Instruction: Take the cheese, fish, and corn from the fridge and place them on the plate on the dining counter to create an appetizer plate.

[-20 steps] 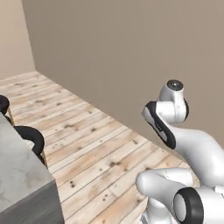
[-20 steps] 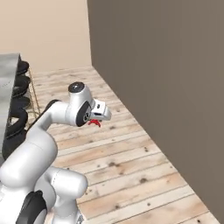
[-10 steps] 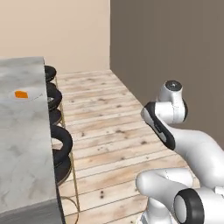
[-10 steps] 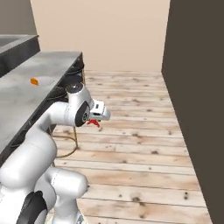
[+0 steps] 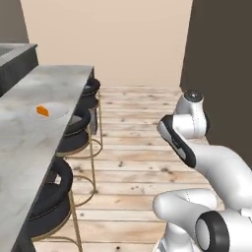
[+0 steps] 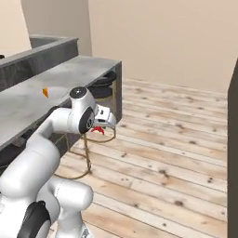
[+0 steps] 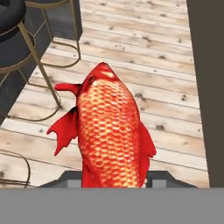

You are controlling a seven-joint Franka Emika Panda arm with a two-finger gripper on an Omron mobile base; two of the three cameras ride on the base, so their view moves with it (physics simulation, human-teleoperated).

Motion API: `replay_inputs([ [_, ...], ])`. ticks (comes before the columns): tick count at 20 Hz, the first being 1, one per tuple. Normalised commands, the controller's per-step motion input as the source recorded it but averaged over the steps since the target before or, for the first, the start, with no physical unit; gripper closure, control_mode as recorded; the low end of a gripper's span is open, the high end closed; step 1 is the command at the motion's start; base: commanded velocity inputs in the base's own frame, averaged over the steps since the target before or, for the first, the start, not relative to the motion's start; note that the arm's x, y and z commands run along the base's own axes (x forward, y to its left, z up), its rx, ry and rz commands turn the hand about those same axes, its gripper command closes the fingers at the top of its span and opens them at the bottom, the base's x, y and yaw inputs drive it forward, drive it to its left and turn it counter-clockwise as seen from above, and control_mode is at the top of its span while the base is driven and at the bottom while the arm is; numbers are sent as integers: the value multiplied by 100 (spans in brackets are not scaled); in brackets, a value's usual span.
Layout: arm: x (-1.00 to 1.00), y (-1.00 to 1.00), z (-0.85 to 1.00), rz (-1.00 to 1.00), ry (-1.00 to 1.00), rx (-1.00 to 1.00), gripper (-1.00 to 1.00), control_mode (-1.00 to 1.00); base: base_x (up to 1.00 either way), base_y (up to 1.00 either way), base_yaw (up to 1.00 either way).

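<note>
My gripper [image 7: 113, 179] is shut on the fish [image 7: 111, 131], a red-orange scaled fish that sticks out between the two fingertips above the wood floor. From the right base view the gripper [image 6: 101, 124] hangs at the arm's end beside the dining counter [image 6: 69, 74], with the fish [image 6: 96, 129] red beneath it. The cheese [image 5: 42, 111], a small orange wedge, lies on the pale round plate [image 5: 60, 109] on the dining counter [image 5: 29, 147]. It also appears as an orange speck, the cheese [image 6: 45, 92], left of the arm. The corn is out of view.
Black gold-legged stools [image 5: 76, 132] line the counter's near side, one more stool [image 5: 49, 197] closer to me. Stool legs [image 7: 39, 65] stand at the hand view's left. A tall dark panel [image 5: 221, 54] rises on the right. Wood floor [image 6: 176, 139] stretches ahead.
The whole picture has swung as the base turned: the counter, stools and plate with the cheese have come into fuller view. The fish has stayed in my gripper.
</note>
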Motion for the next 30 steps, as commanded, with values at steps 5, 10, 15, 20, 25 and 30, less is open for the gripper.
replay_inputs([
  [5,0,0,0,0,0,0,100,100,89,-41,58],
  [10,0,0,0,0,0,0,100,100,88,-41,67],
  [15,0,0,0,0,0,0,100,100,84,-49,69],
  [20,0,0,0,0,0,0,100,100,76,-56,68],
  [25,0,0,0,0,0,0,100,100,60,-53,65],
  [30,0,0,0,0,0,0,100,100,47,-58,63],
])
